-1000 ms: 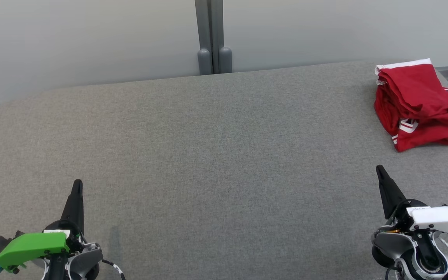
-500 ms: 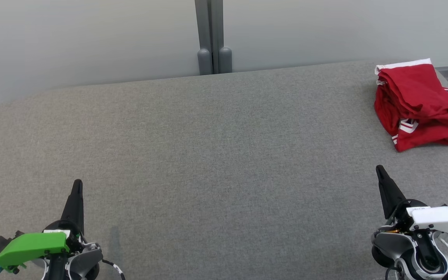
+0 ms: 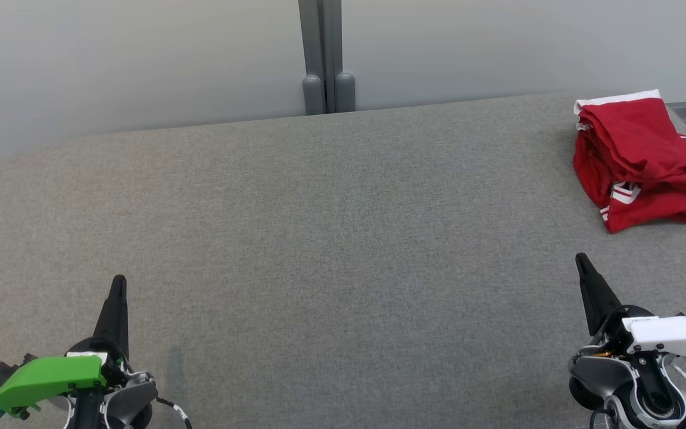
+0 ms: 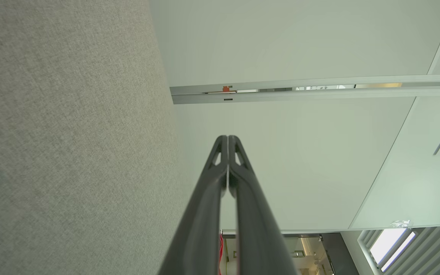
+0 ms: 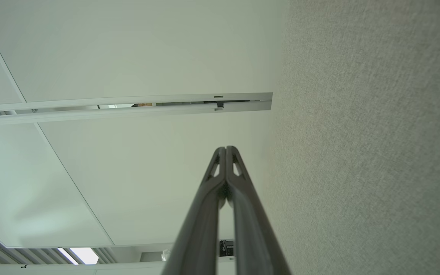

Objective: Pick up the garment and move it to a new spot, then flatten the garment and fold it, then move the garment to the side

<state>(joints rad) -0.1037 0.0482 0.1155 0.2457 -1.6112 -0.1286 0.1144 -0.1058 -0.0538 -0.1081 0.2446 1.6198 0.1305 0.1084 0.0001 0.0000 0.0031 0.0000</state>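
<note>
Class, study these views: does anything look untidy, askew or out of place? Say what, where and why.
The red garment lies crumpled in a heap at the far right of the grey fabric surface, folds overlapping unevenly. Nothing else stands out; the left gripper and right gripper are shut, apart from it.

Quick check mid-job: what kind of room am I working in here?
Probably an office or lab set up for testing, not a home: pale partition panels joined by a grey metal post, a grey fabric-covered table holding the red garment, and slatted window blinds in the left wrist view.
</note>
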